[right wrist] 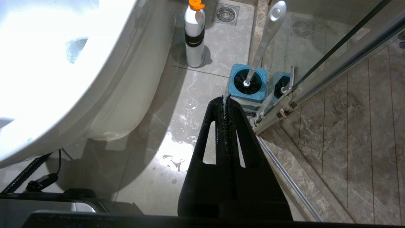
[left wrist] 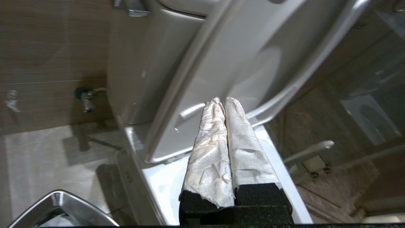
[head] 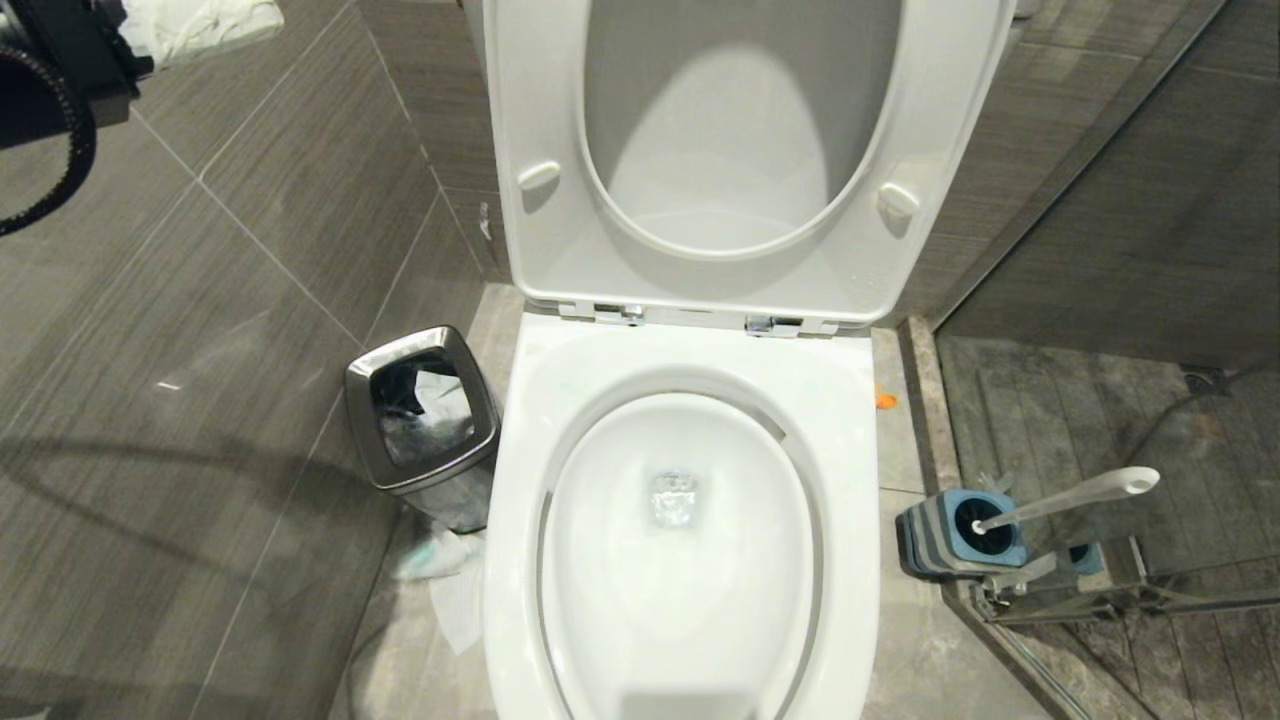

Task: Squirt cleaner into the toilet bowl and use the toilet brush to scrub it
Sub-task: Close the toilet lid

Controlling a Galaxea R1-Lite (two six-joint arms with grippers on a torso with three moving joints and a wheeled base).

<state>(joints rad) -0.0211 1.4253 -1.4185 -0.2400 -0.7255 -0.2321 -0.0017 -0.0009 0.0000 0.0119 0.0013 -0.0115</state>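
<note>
toilet bowl [head: 680,560]: centre frame, seat and lid raised
toilet brush [head: 1065,497]: right — standing in its holder
left gripper [left wrist: 221,100]: paper-wrapped fingers pressed together, empty
right gripper [right wrist: 224,98]: closed, empty

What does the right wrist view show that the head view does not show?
Only the right wrist view shows a white cleaner bottle with an orange cap standing on the floor, a floor drain, and the shut right tool. Only the head view shows the raised seat and lid and the steel waste bin left of the toilet. Both show the toilet bowl and the toilet brush in its blue holder.
</note>
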